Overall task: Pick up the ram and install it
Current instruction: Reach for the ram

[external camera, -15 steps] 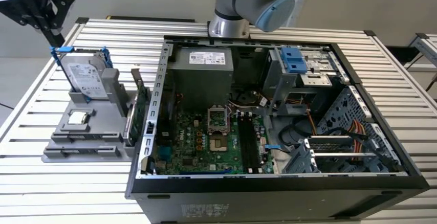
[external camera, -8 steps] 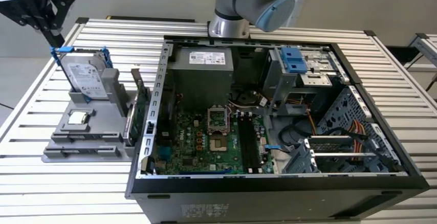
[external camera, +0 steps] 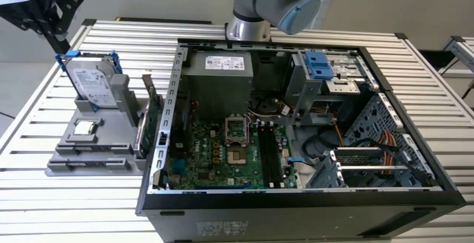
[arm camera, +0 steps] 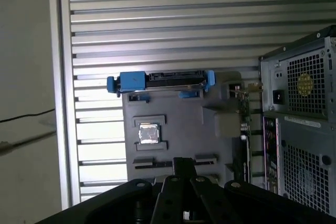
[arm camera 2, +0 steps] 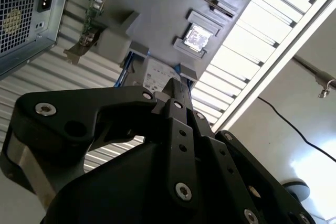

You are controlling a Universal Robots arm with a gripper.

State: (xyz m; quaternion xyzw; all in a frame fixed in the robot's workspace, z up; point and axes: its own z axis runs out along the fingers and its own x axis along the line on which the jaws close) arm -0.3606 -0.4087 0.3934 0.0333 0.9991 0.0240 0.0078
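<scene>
**Operator:** Report the component nearest the lens.

**Technician:** The black articulated gripper (arm camera 2: 176, 86), seen in both wrist views. Its jaws are pressed together. In the exterior view it hangs high at the left, over the holder.

**Operator:** List the remainder.

**Technician:** A silver slatted metal table (external camera: 429, 82) carries the open black computer case (external camera: 296, 201). Just beside the case is the grey moulded parts holder (arm camera: 184, 124). The holder carries an upright silver hard drive with blue brackets (external camera: 95, 85), a green expansion card with metal bracket (external camera: 152, 121), and a small square silver processor chip (arm camera: 148, 134).

**Operator:** Location of the ram?

**Technician:** Cannot be told from these views.
</scene>
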